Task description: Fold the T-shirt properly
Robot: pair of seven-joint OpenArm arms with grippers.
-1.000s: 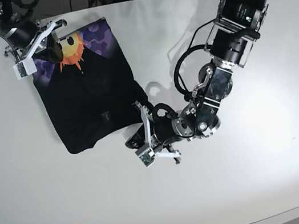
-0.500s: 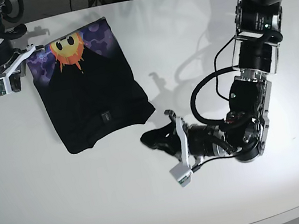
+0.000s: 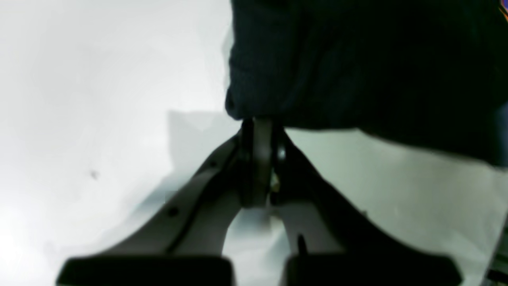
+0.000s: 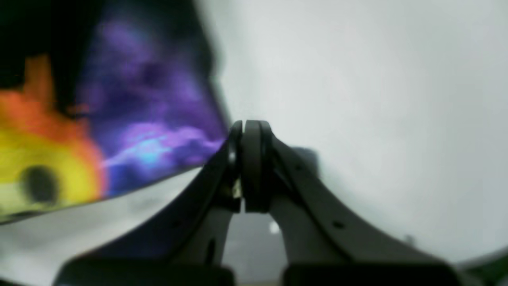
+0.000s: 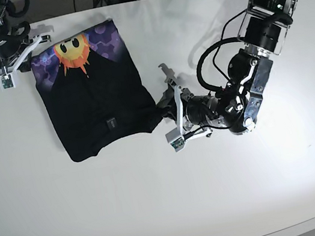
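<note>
Your left gripper (image 5: 166,105) has swung back to the T-shirt (image 5: 92,93) at 3 o'clock; both grippers' fingers (image 4: 250,139) closed, holding nothing

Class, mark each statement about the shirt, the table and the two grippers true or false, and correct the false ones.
1. The T-shirt lies folded on the white table. True.
2. The sun-face print faces down. False: it faces up.
3. The left gripper is wide open. False: its jaws are shut, at the shirt's edge.
4. The right gripper is shut beside the purple print. True.
5. The shirt hangs off the table. False: it rests wholly on it.
</note>
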